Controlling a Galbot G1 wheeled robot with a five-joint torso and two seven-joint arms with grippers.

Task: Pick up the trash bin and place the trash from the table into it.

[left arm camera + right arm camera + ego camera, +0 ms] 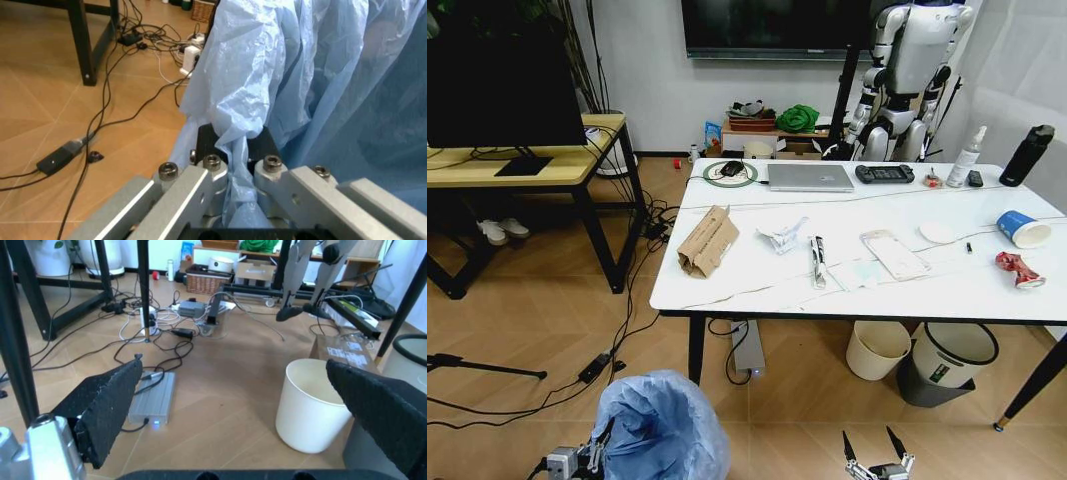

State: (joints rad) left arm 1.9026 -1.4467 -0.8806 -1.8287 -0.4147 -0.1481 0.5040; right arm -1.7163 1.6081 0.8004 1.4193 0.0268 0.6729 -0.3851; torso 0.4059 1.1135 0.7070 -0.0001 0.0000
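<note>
While the trash bin (662, 428) sits low before the table (757, 285), its light-blue bag bunches between the left gripper's (233, 150) fingers (205, 142), which are clamped on the plastic (pinched tight). Off to the right, the right gripper (876, 446) hangs with fingers spread wide, touching nothing.

The left gripper (597, 452) sits low at seven o'clock in the head view — fingers (212, 141) pinched shut on the trash bin's bag (320, 90). The right gripper (878, 450) hangs at five o'clock — fingers (107, 410) spread apart, holding nothing.
</note>
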